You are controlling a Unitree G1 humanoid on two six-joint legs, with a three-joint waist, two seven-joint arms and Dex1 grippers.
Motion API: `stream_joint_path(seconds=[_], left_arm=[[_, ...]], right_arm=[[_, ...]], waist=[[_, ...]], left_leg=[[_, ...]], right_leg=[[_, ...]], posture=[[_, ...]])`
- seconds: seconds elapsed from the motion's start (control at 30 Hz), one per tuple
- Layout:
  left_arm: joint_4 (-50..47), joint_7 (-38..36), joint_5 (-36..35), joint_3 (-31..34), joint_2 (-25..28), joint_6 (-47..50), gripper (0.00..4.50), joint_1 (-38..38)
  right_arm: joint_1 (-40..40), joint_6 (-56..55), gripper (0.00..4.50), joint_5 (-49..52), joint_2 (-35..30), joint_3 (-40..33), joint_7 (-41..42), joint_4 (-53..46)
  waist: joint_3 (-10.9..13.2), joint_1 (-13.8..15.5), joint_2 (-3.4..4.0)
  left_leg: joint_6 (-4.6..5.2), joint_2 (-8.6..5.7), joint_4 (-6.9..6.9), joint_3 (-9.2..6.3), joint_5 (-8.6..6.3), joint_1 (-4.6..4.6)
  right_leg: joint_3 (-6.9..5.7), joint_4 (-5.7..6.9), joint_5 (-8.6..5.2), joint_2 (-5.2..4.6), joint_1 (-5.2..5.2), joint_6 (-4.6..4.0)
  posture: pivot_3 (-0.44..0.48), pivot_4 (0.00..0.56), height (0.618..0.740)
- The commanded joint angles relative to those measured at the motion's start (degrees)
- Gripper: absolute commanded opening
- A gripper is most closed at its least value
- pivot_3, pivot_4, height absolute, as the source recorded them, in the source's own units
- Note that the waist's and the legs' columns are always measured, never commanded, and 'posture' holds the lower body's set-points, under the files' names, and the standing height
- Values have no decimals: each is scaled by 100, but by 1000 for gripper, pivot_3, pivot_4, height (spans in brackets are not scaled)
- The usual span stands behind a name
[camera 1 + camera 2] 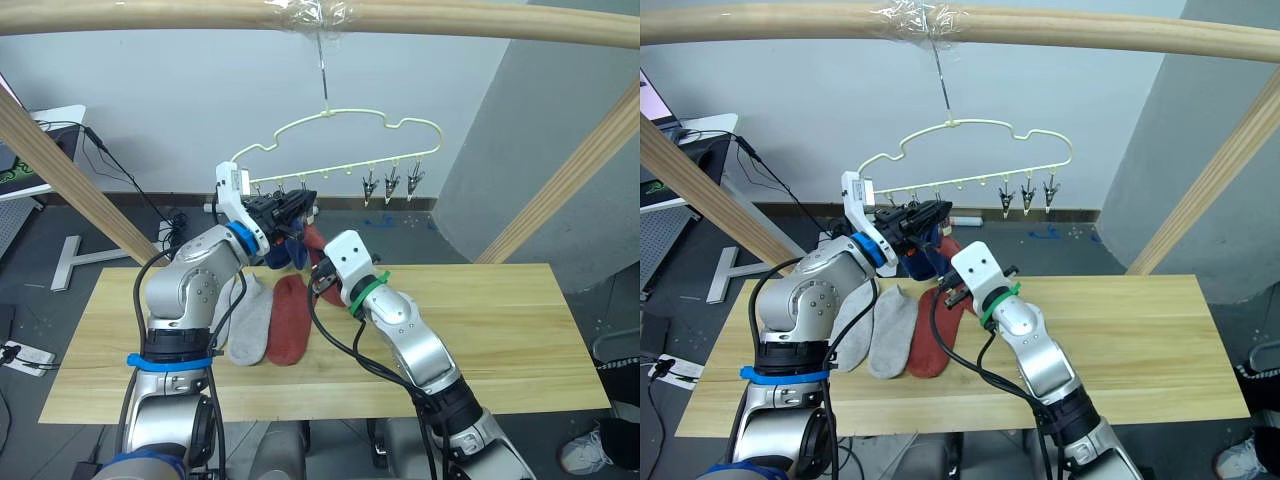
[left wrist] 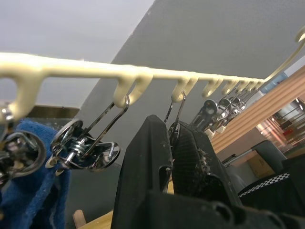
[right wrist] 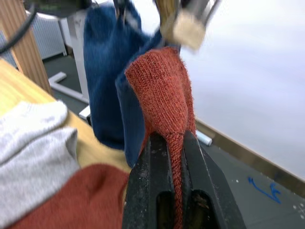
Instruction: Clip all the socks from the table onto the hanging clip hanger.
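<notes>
A rust red sock (image 3: 164, 90) is pinched between the closed fingers of the right gripper (image 3: 175, 143) and held up at frame centre, presumably for clipping. The left gripper (image 2: 174, 143), fingers pressed onto a metal clip (image 2: 175, 112), is probably squeezing it open. Two blue socks (image 3: 107, 71) hang from the clip hanger (image 1: 345, 125), upper centre. One red sock (image 1: 288, 320) and two grey socks (image 1: 250, 325) are left on the table (image 1: 480, 330), lower left.

Both head views look forward and down over the tabletop (image 1: 500, 330) and clip hanger (image 1: 345, 125) — each wrist view sits close, the left looking up at the clips (image 2: 86, 145), the right along a red sock (image 3: 164, 95).
</notes>
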Motion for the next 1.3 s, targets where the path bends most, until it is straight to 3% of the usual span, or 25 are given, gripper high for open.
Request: stream_joint_path(seconds=[0.03, 0.77, 1.03, 1.3], left_arm=[[-288, 43, -18, 25, -31, -95, 197, -14], [-486, 53, -202, 61, -15, 143, 197, 93], [-598, -75, -239, 56, 149, 232, 2591, 188], [-852, -554, -178, -62, 625, 161, 2591, 468]], right_arm=[[-168, -184, 0, 70, 142, -24, -39, -78], [-556, -579, 0, 145, 202, -233, -77, 476], [-607, -653, 0, 185, 176, -266, -31, 546], [-584, -642, 0, 186, 122, -270, -17, 555]], waist=[[0, 1, 0], [0, 4, 0], [0, 3, 0], [0, 4, 0]], left_leg=[[0, 0, 0, 0, 0, 0], [1, -1, 0, 1, 0, -1], [1, -1, -1, 1, 0, -1], [1, -1, -2, 1, 0, 0]], right_leg=[[0, 0, 0, 0, 0, 0], [0, 0, 0, -1, 0, -1], [1, 0, 0, -1, -1, -1], [1, 1, 0, -1, -2, -1]], posture=[[-67, 241, 720], [-53, 244, 720], [-47, 244, 720], [-42, 242, 720]])
